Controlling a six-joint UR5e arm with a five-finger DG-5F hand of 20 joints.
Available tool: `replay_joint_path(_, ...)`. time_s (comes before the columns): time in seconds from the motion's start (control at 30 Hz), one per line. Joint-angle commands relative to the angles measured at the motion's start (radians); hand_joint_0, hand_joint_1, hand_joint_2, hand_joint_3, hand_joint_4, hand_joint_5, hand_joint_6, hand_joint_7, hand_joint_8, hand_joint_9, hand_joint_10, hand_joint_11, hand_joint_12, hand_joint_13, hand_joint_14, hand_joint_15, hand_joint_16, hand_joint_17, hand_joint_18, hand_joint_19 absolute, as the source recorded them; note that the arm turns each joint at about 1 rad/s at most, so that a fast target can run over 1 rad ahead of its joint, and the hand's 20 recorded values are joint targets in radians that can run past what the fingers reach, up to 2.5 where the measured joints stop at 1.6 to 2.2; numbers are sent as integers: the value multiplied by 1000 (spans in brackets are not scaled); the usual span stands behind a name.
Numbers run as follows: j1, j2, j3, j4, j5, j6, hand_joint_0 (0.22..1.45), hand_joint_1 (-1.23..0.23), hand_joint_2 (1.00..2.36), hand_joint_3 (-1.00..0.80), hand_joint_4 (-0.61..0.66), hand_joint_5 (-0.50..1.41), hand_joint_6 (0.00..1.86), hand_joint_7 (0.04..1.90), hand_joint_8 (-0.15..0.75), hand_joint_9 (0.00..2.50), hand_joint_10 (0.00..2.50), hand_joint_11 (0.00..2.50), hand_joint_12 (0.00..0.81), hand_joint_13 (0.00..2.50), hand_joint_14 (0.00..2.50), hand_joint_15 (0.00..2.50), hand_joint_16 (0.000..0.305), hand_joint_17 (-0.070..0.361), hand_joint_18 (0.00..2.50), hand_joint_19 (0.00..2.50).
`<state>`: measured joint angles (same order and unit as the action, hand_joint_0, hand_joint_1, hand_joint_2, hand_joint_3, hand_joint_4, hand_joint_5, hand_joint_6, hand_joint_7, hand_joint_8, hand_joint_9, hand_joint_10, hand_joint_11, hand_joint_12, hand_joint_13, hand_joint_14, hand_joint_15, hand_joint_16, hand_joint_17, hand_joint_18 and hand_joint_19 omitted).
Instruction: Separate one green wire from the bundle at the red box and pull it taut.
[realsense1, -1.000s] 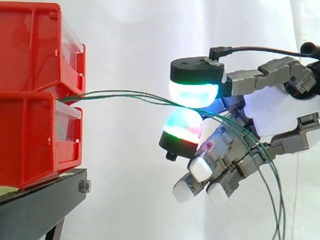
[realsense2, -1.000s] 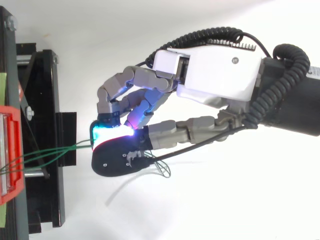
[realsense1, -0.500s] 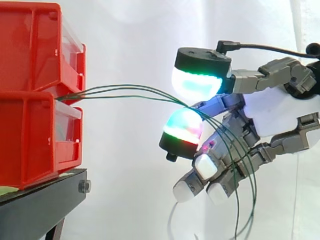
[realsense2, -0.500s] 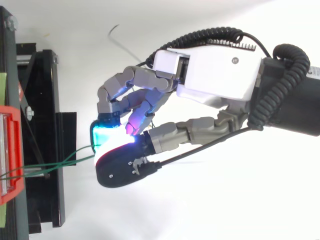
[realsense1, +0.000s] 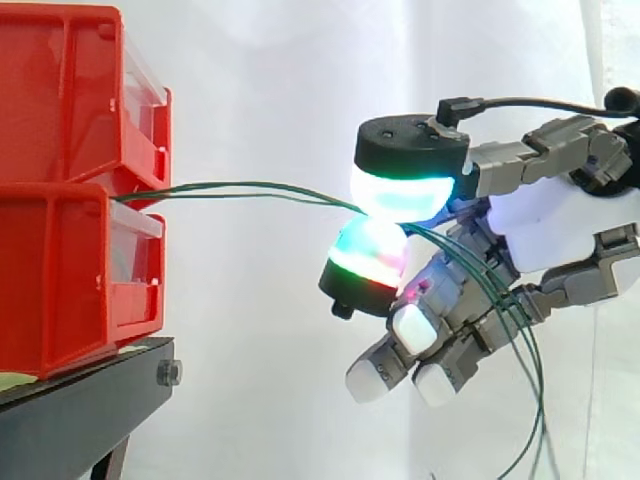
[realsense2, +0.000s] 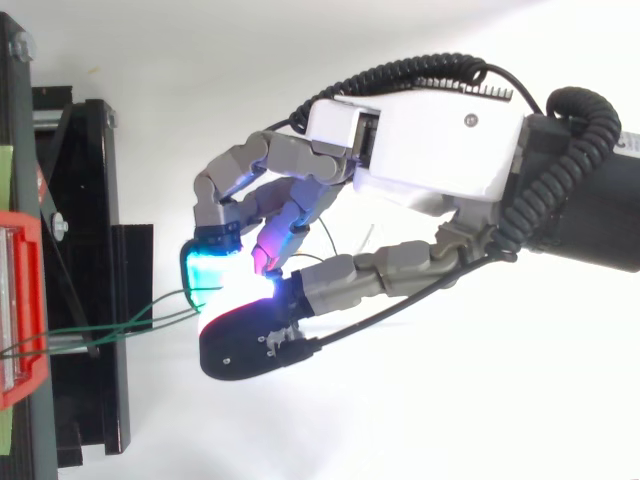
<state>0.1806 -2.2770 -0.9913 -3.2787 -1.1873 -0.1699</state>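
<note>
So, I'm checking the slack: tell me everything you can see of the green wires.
The green wires are thin strands, at least two, leaving the gap between the stacked red bins and running nearly level, slightly bowed, to the hand. There they pass between two glowing pads that pinch them together. Past the pads they cross the hand and droop loosely downward.

Black stand (realsense1: 95, 400) carrying stacked red bins.
Lower bin (realsense1: 60, 280) rests directly on the stand's top, at the left of the side view. Upper bin (realsense1: 70, 90) sits on the lower one, not on the stand. Pale green strip (realsense1: 12, 381) lies on the top under the lower bin. Bolt (realsense1: 169, 374) in the stand's front edge.
</note>
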Motion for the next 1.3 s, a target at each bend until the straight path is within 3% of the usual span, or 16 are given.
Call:
replay_joint_path(0.0, -3, 1, 11, -10, 0, 1, 646, -836, 1015, -224, 16, -147, 922, 1059, 256, 990, 12, 371, 319, 616, 10, 245, 50, 112, 573, 502)
replay_joint_path(0.13, -7, 1, 42, -68, -3, 1, 611, -829, 1000, -493, 108, -142, 912, 1028, 248, 996, 12, 368, 315, 616, 10, 242, 50, 111, 575, 502)
replay_joint_path(0.3, -9, 1, 51, -101, -3, 1, 516, -675, 1000, -500, 122, -133, 907, 1009, 261, 1030, 11, 353, 329, 632, 10, 243, 53, 118, 597, 504)
replay_joint_path(0.47, -9, 1, 51, -101, -3, 1, 535, -544, 1000, -500, 117, -130, 898, 1036, 258, 1044, 11, 348, 326, 633, 10, 245, 52, 117, 582, 520)
replay_joint_path(0.6, -9, 1, 49, -102, -3, 1, 578, -601, 1012, -326, 104, -129, 897, 1104, 260, 1048, 14, 365, 322, 626, 11, 252, 50, 113, 568, 521)
replay_joint_path(0.77, -9, 1, 51, -104, -3, 1, 589, -739, 1013, -190, 94, -135, 913, 1044, 283, 1024, 11, 359, 348, 643, 9, 245, 56, 126, 600, 501)
replay_joint_path(1.27, -9, -1, 49, -105, -1, 1, 648, -847, 1005, -426, 67, -148, 917, 1010, 242, 983, 12, 384, 311, 615, 9, 235, 49, 110, 579, 494)
